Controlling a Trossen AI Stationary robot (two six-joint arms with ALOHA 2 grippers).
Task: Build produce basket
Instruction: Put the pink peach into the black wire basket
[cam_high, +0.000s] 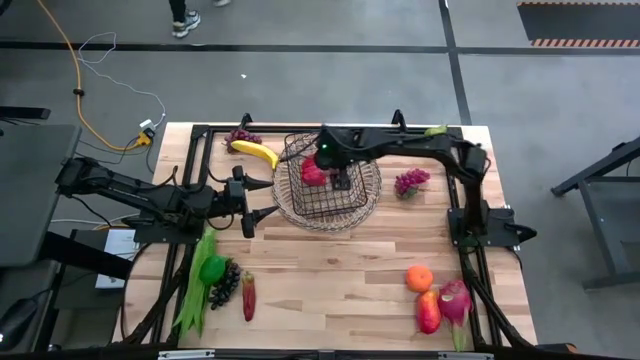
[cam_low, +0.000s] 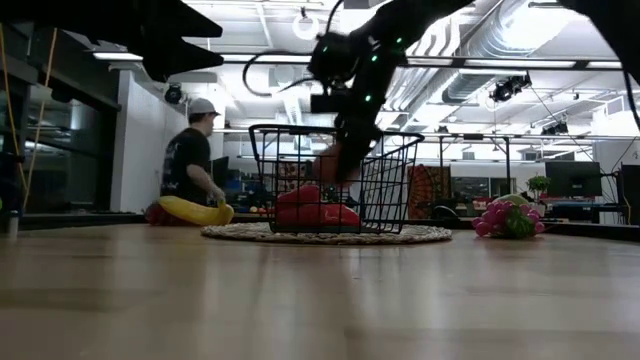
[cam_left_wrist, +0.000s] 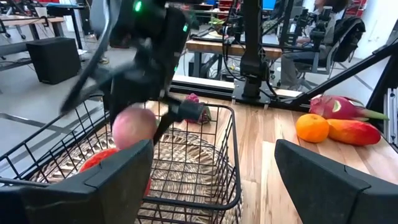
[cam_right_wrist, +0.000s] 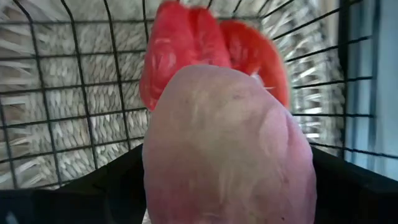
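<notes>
Reaching down into the dark wire-mesh rectangular basket (cam_high: 330, 185), the right gripper (cam_high: 318, 168) has its two fingers clamped on a smooth, rounded pale-pink fruit (cam_right_wrist: 227, 149) with a matte, faintly speckled skin. Below it, on the basket's floor, lies a glossy red lobed vegetable (cam_right_wrist: 186, 53). The basket has thin crossed wires, tapered sides and a rounded rim, and stands on a round woven wicker tray (cam_high: 285, 205) of coiled straw on the pale wooden plank table (cam_high: 330, 280).

The left gripper (cam_high: 250, 205) waits just beside the tray, its fingers apart and holding nothing.

Outside the basket, a curved yellow banana (cam_high: 256, 152) and a dark bunch of grapes (cam_high: 241, 136) lie near the far edge, and a pink-purple grape cluster (cam_high: 411, 181) sits beside the tray. A long green stalk vegetable, more dark grapes (cam_high: 225, 282) and a slim red pepper (cam_high: 248, 296) lie at the near left. A round orange (cam_high: 419, 278) and a pink scaly dragon fruit (cam_high: 456, 300) lie at the near right.

No writing can be read.
</notes>
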